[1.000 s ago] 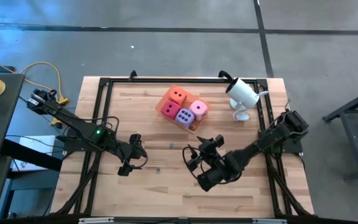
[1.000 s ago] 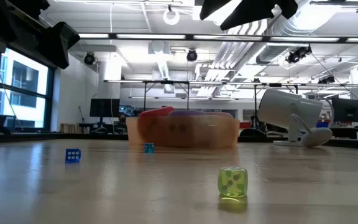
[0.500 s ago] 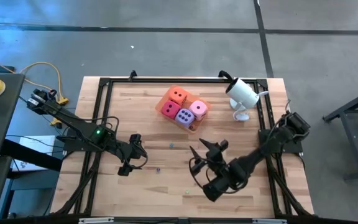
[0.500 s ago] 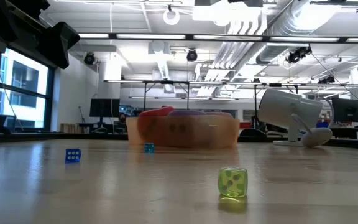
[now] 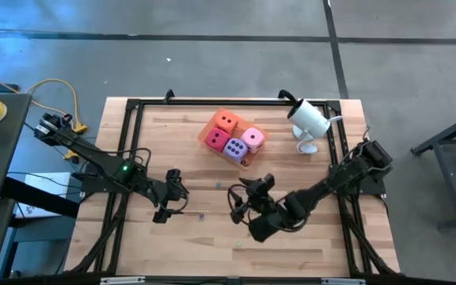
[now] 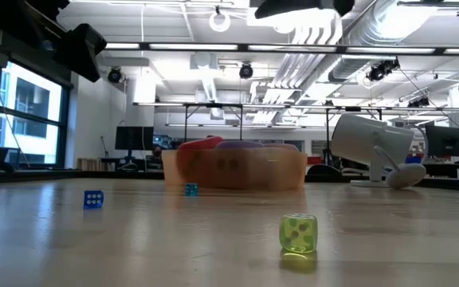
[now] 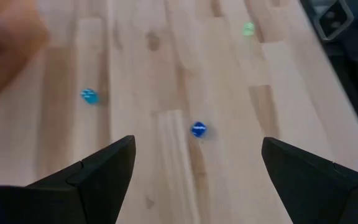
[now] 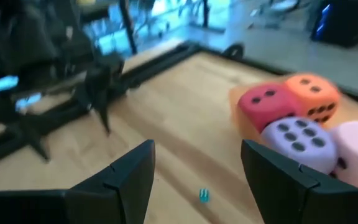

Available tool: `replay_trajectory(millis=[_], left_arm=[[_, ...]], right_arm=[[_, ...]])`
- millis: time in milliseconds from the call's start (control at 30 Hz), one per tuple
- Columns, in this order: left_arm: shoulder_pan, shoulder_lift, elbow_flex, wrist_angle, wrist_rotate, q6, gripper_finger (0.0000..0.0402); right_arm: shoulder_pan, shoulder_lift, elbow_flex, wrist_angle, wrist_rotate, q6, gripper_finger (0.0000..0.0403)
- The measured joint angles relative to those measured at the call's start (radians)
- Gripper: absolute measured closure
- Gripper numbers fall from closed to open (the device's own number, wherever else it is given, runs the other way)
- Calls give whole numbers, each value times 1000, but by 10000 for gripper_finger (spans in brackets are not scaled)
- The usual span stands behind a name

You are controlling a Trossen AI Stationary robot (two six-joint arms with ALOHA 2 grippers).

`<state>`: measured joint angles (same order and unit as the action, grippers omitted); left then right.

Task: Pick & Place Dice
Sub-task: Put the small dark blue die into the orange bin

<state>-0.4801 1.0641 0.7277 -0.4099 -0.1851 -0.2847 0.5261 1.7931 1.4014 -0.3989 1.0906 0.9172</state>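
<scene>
Four soft dice sit packed together in a translucent orange tray [image 5: 246, 161] toward the far middle of a wooden table [image 5: 188, 245]: the orange die [image 5: 227, 122] at the back, the red-magenta die [image 5: 215, 138] beside it, the purple die [image 5: 234, 148] in front and the light pink die [image 5: 252, 139] on the side nearest a white camera on a stand [image 5: 307, 121]. Seen from above, the left gripper [image 5: 173, 198] hangs over the near-left part of the table, its fingers [image 7: 107, 168] spread wide apart and empty, well apart from the tray. The right gripper [image 5: 240, 199] reaches toward the table's centre, in front of the tray, with its fingers [image 8: 127, 176] parted and holding nothing; its wrist view looks across the boards at all four dice. Three much smaller dice lie loose on the bare wood: a blue die [image 7: 198, 129] between the two grippers, a teal die [image 6: 191, 190] nearer the tray, and a translucent green die [image 6: 298, 233] close to the table's front edge. From table height, the tray and its dice stand behind the small dice, with the white camera off to one side.
</scene>
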Motion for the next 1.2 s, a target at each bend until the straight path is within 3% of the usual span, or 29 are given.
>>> replay_trajectory(millis=[167, 400, 467, 633, 733, 1033, 1200], left_arm=[[0, 0, 0, 0, -55, 0, 61], [0, 14, 0, -1, -135, -40, 61], [-4, 29, 0, -4, -104, -111, 61], [-50, 60, 0, -33, 95, -112, 61], [-117, 87, 0, -48, 122, -113, 61], [-229, 278, 0, 43, -148, -74, 61], [-238, 380, 0, 174, -181, -75, 65]], right_arm=[[-19, 0, 0, 0, -71, -1, 176], [22, 0, 0, -13, 97, -7, 176], [40, 0, 0, -16, 123, -23, 176], [77, 0, 0, -14, 138, -51, 176], [90, 0, 0, -13, 141, -51, 176], [97, 0, 0, -6, 86, -47, 176], [97, 0, 0, 1, 48, 3, 176]])
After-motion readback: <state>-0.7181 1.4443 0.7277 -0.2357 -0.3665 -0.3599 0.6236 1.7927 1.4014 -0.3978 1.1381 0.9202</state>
